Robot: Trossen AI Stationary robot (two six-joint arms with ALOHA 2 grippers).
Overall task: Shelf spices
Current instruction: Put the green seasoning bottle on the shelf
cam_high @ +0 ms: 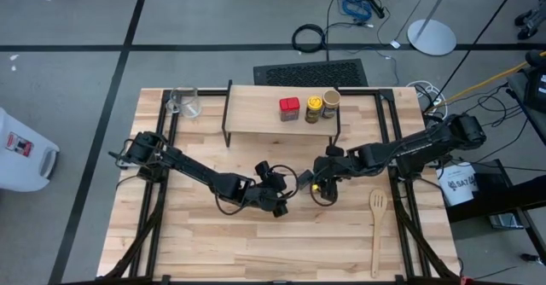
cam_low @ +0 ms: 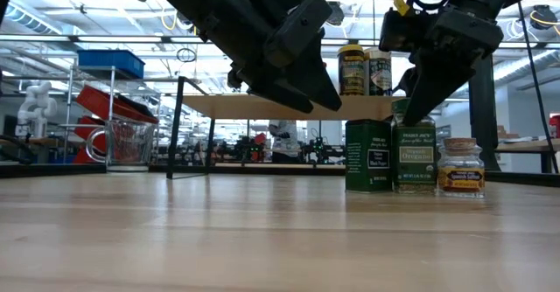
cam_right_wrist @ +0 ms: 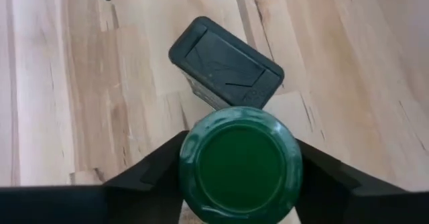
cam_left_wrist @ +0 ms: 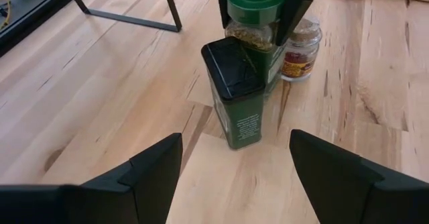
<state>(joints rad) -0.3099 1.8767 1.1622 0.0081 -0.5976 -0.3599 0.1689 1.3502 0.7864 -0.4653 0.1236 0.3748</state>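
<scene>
Green-lidded jar (cam_right_wrist: 240, 165) upright, straight below my right gripper (cam_right_wrist: 240, 177), fingers flanking lid, closing, grip not yet sure. Dark tin (cam_left_wrist: 236, 90) touching it. Both near worktop centre, before shelf (cam_high: 256, 110). My left gripper (cam_left_wrist: 234, 177) released, facing tin.

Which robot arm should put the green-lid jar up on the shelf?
The right one, probably. The right gripper already has a finger on each side of the green-lidded jar. The left gripper is open, with the dark tin nearest ahead.

Dark tin (cam_left_wrist: 234, 90) touching green-lidded jar (cam_left_wrist: 253, 23), tiny brown jar (cam_left_wrist: 299, 49) just beside: tight cluster. Bare tabletop (cam_high: 256, 242) toward 6 o'clock is open.
</scene>
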